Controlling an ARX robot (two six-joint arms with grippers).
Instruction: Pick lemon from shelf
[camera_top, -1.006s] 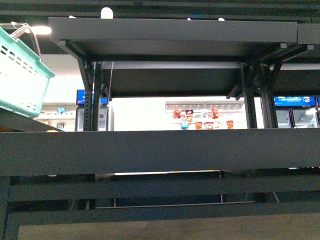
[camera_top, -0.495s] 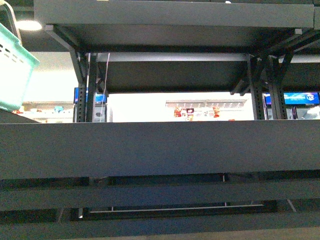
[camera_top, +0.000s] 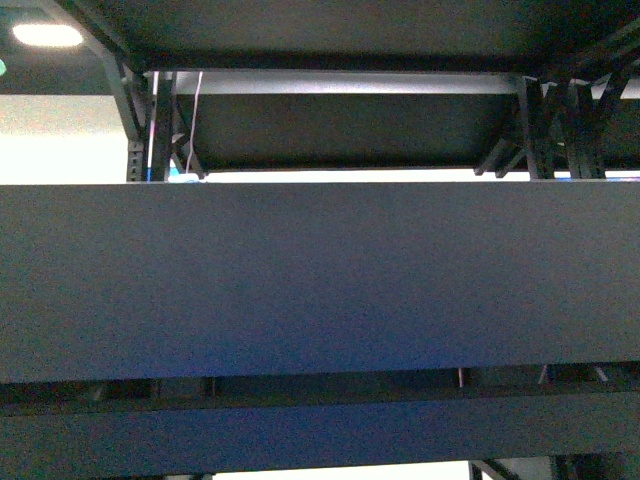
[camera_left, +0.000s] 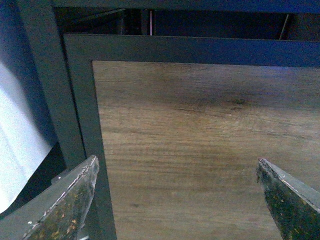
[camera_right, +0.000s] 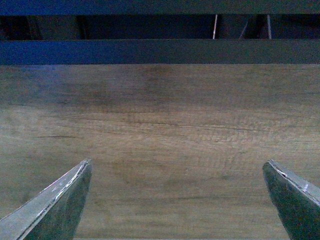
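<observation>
Shelf (camera_top: 320, 280) looms closer; left hand (camera_left: 177, 159) and right hand (camera_right: 177, 161) gape wide.

Dim, backlit front view: a ceiling lamp (camera_top: 45, 35) glares upper left, the shelf (camera_top: 320, 280) in shadow; wrist views slightly blurred.

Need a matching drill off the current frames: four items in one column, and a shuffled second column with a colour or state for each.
Column 1
1. ceiling light
2. shelf tier front
3. wood-grain board
4. left gripper

Column 2
A. brown
B. open, holding nothing
C. glowing white
D. dark grey

Pairs: 1-C, 2-D, 3-A, 4-B
</observation>
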